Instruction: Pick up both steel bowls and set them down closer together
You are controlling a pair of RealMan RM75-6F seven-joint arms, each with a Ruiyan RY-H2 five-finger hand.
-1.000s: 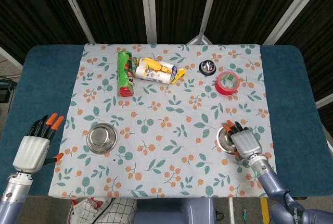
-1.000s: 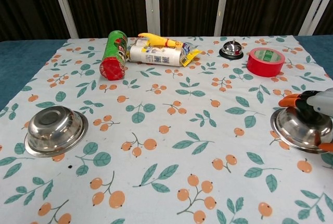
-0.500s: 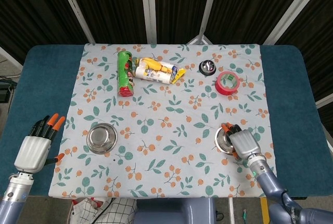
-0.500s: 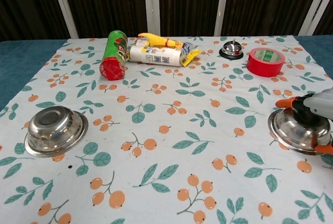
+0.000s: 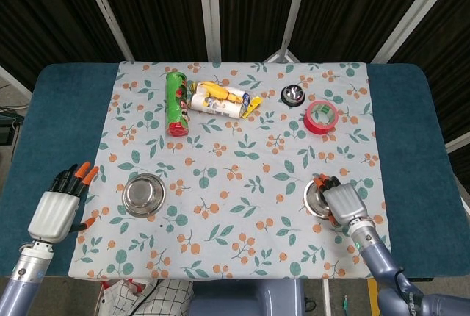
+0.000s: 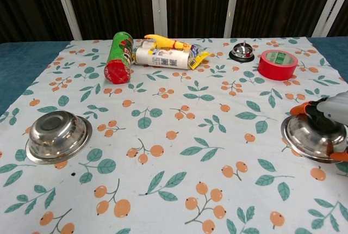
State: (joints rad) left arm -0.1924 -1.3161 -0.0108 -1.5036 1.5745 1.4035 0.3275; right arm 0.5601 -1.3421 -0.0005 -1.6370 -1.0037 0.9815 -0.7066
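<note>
Gripping right steel bowl [image 5: 319, 197] at near-right desk [image 5: 411, 125] with right hand [image 5: 342, 200]; left hand [image 5: 57, 206] open, beside left steel bowl [image 5: 142, 194]. Needs firm rim hold, level lift inward.

a blue table [image 5: 411, 132] carries a floral cloth [image 5: 242, 176] spread directly across its middle.

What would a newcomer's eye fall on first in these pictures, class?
Two steel bowls sit far apart on the floral cloth: the left bowl alone, the right bowl under the right hand. The left hand hovers open off the cloth's left edge.
</note>
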